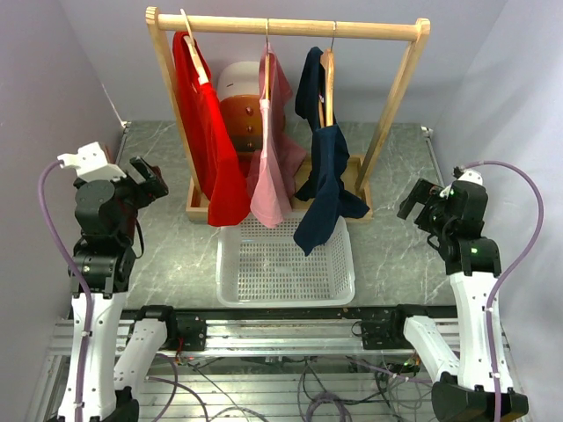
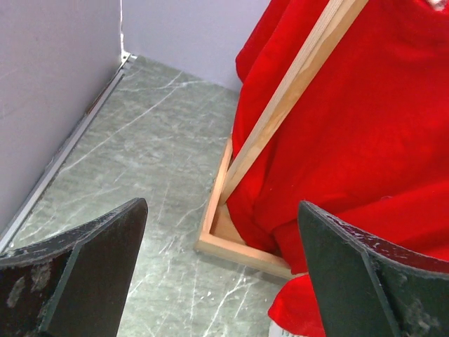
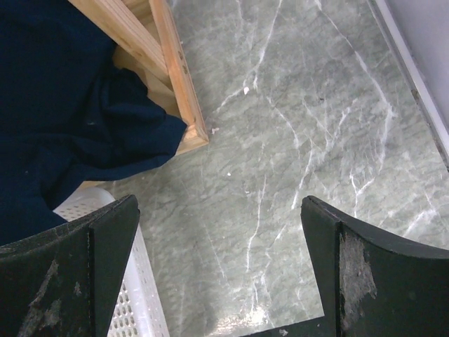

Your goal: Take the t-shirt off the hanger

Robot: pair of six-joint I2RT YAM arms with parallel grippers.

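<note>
Wooden clothes rack [image 1: 281, 25] holds red t-shirt [image 1: 211, 149], pink t-shirt [image 1: 268, 180], navy t-shirt [image 1: 327, 180], behind white plastic basket [image 1: 264, 268]; left gripper [image 1: 151, 178], right gripper [image 1: 415, 204] spread wide, empty.

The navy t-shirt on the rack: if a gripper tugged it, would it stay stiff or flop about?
Probably floppy: the navy t-shirt hangs in loose folds, drooping toward the white basket. Likely light, since a thin wooden hanger carries it. It may slip off readily, as it hangs lopsided.
</note>
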